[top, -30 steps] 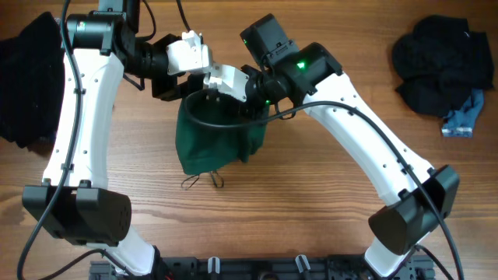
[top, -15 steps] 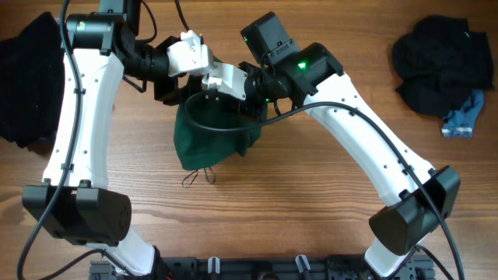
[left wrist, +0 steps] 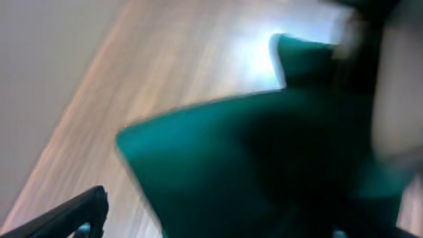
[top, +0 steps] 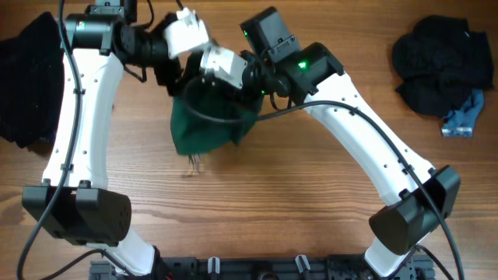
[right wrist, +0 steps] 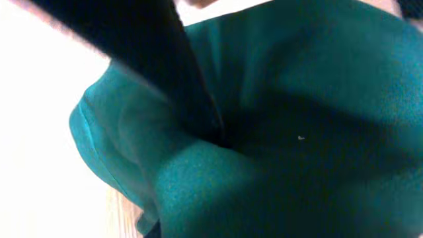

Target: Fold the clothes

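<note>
A dark green garment (top: 204,123) hangs bunched from my right gripper over the table's upper middle, its lower edge near the wood. My left gripper (top: 180,68) is open near its upper left part and my right gripper (top: 233,76) holds its upper right part, close together. The green cloth fills the left wrist view (left wrist: 264,165), blurred, and the right wrist view (right wrist: 284,132). The fingertips are hidden by cloth in the right wrist view.
A pile of dark clothes (top: 440,58) with a blue piece (top: 464,115) lies at the far right. Another dark garment (top: 27,85) lies at the left edge. A black cable (top: 226,118) loops in front of the green cloth.
Both grippers have moved away from the front edge, the right one with the green garment. Its hanging part has drawn up and shrunk.
</note>
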